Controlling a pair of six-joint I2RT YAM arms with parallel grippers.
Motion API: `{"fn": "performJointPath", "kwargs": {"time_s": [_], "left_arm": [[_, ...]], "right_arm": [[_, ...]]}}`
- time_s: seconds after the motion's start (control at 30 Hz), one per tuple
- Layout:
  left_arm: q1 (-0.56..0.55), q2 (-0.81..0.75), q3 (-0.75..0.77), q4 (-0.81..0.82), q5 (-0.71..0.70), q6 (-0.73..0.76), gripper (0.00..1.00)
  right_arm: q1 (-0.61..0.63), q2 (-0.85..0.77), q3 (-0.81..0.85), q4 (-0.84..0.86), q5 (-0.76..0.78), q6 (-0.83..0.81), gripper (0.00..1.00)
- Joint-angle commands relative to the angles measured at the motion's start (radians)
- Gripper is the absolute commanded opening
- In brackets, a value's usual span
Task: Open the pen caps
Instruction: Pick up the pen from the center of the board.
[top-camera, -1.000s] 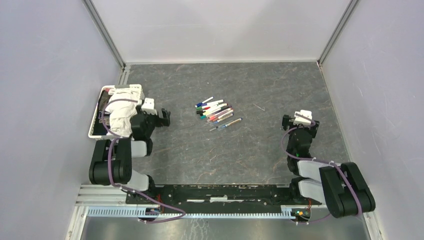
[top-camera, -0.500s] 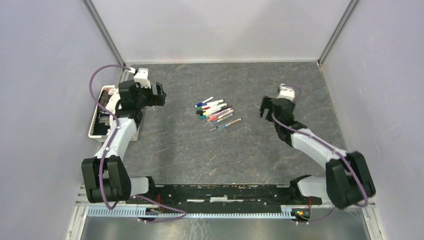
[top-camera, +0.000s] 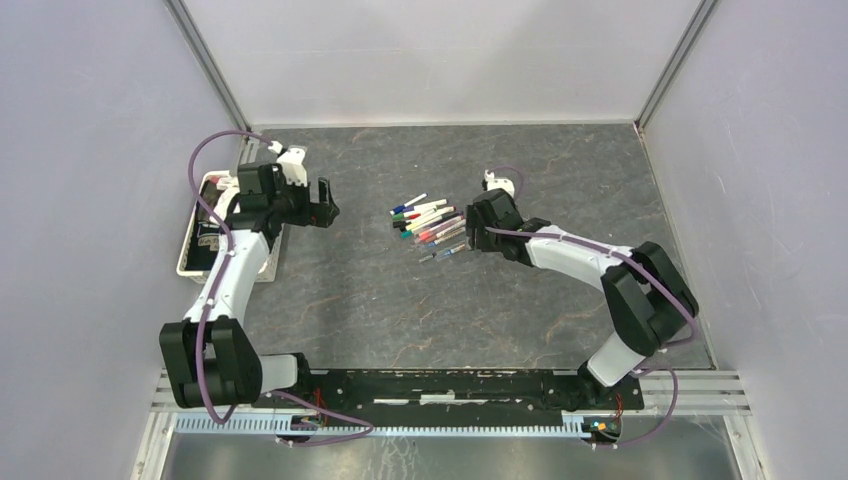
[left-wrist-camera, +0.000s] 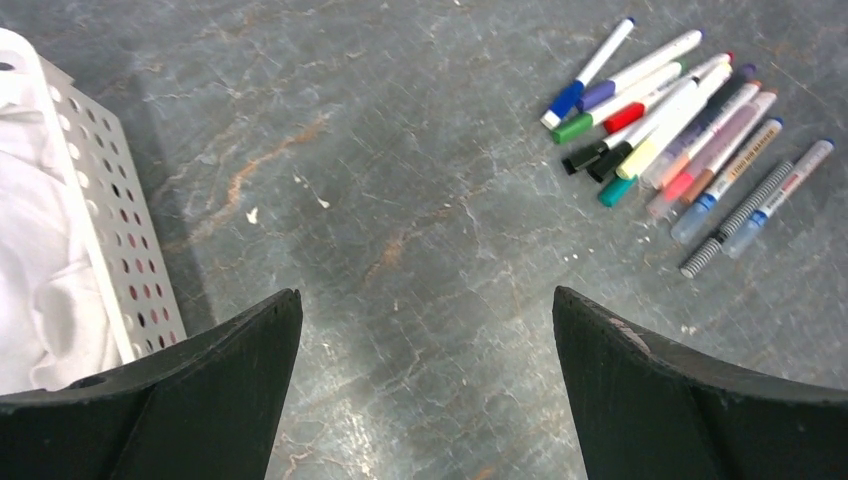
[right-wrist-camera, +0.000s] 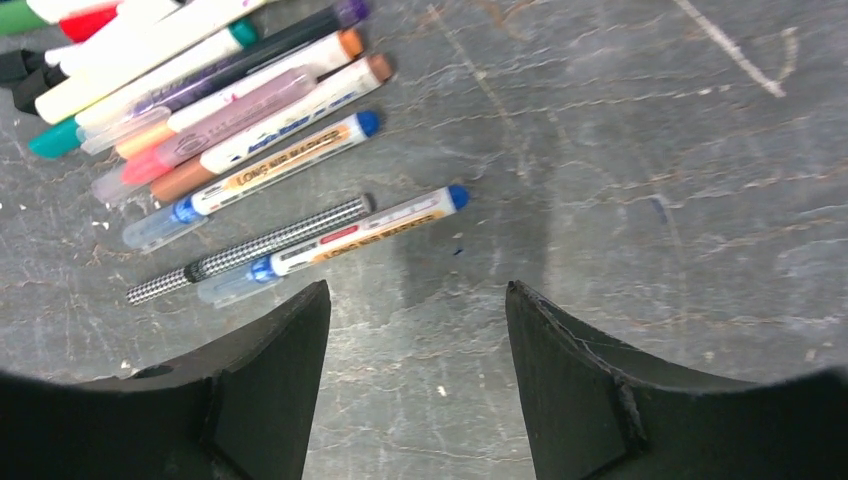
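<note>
The pens (top-camera: 433, 228) lie in a loose fan near the middle of the grey bench (top-camera: 560, 160), side by side and mostly touching. The pen caps (left-wrist-camera: 572, 128) are still on, their blue, green, red, black and teal ends bunched at the fan's left side. The right claw (top-camera: 471, 237) hangs just beside the right edge of the fan. Its fingers are spread and nothing is between them. From the right wrist, a blue-tipped pen (right-wrist-camera: 340, 243) and a black-and-white patterned pen (right-wrist-camera: 250, 248) lie just beyond its fingertips. The left claw (top-camera: 325, 203) is well apart from the pens on their left, spread wide and holding nothing. Behind it, a white perforated basket (left-wrist-camera: 120, 230) holding a white cloth (left-wrist-camera: 35, 280) sits at the bench's left edge.
</note>
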Motion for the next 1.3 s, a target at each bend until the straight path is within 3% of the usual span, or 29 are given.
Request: {"fn": "performJointPath", "kwargs": {"time_s": [0.0, 0.53, 1.0, 1.27], "left_arm": [[0.005, -0.058, 0.012, -0.063, 0.091, 0.059, 1.00], [0.004, -0.119, -0.023, -0.126, 0.128, 0.147, 1.00], [0.006, -0.139, -0.037, -0.135, 0.148, 0.169, 1.00], [0.005, -0.139, -0.026, -0.145, 0.175, 0.166, 1.00]], "right_arm": [[0.040, 0.051, 0.083, -0.056, 0.009, 0.070, 0.69], [0.113, 0.256, 0.255, -0.182, 0.207, 0.247, 0.65], [0.110, 0.237, 0.146, -0.155, 0.246, 0.251, 0.59], [0.111, 0.205, 0.125, -0.147, 0.227, 0.229, 0.46]]}}
